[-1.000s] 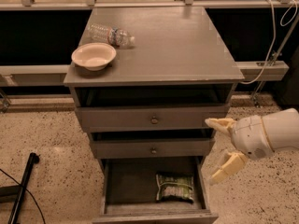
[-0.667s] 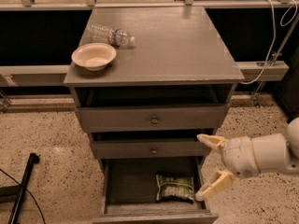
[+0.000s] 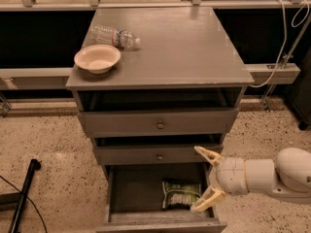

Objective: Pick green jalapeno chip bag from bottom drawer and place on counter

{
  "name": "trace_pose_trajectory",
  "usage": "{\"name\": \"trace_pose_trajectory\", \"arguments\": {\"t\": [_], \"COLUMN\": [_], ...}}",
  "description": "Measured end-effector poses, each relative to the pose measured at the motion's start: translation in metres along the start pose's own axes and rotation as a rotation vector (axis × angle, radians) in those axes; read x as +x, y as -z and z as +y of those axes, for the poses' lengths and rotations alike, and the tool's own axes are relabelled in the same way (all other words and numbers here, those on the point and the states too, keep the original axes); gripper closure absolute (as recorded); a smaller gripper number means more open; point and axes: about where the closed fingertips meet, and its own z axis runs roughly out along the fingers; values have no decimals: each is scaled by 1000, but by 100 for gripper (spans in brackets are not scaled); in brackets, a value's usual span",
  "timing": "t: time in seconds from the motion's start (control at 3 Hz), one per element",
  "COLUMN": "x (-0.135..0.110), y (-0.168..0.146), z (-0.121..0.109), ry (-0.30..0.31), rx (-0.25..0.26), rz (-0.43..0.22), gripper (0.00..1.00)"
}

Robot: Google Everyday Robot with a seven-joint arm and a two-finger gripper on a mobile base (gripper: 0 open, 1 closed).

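I see the counter (image 3: pixel 184 47) on top and the bottom drawer (image 3: pixel 131 188) open below it. My gripper (image 3: pixel 196 180) hangs at the drawer's right side, fingers spread wide and empty. The green jalapeno chip bag (image 3: pixel 181 194) lies inside, right of middle. A bowl (image 3: pixel 97 58) and a bottle (image 3: pixel 114 35) sit far left on the counter.

Robot test bay, lab-like: speckled floor (image 3: pixel 53 149), metal rail (image 3: pixel 48 6), a loose cable (image 3: pixel 283 38), and a lone grey cabinet (image 3: pixel 121 124). My gripper (image 3: pixel 204 180), fingers spread apart, hangs at the right front of the open bottom drawer (image 3: pixel 136 188).
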Motion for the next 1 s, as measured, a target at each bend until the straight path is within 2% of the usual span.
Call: {"name": "trace_pose_trajectory", "arguments": {"t": [0.33,0.67,1.0], "x": [2,28,68], "y": [-2,-22,-44], "z": [0,-4,-5], "ry": [-1,-13,83], "rx": [2,31,74], "rz": [-4,-38,50], "gripper": [0,0,0]}}
